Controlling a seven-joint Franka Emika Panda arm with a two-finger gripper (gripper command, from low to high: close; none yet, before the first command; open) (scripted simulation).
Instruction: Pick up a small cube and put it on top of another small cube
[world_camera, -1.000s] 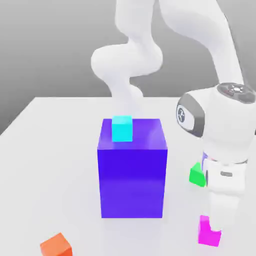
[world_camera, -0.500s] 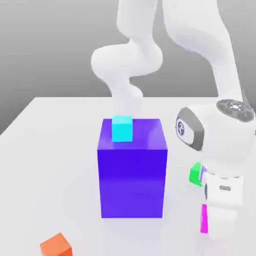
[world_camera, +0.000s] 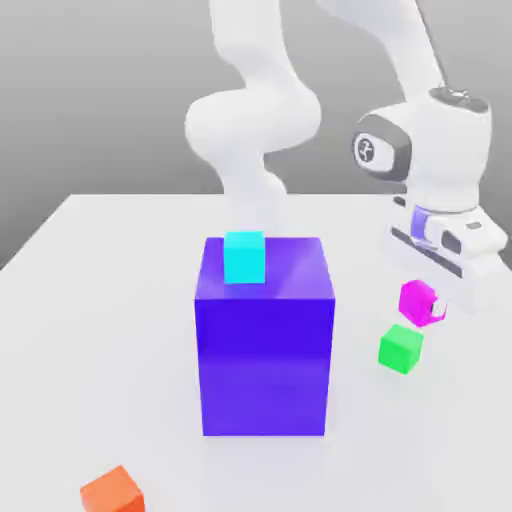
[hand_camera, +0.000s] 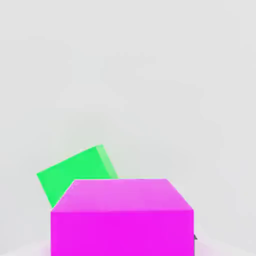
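The small magenta-pink cube (world_camera: 417, 300) hangs in the air at the exterior view's right, clear of the table, with my gripper (world_camera: 432, 305) shut on it. In the hand view the same magenta cube (hand_camera: 122, 217) sits close to the camera. A green cube (world_camera: 400, 348) rests on the white table just below the held cube; the hand view shows this green cube (hand_camera: 75, 172) behind the magenta one. A cyan cube (world_camera: 244, 257) sits on top of the big blue-violet block (world_camera: 264, 340).
The tall blue-violet block stands in the middle of the white table (world_camera: 100, 330). An orange cube (world_camera: 113, 491) lies near the front edge at the exterior view's left. The arm's white links rise behind the block.
The gripper closed on the magenta cube down near the table's front, then lifted it up and away from the front edge, above the green cube.
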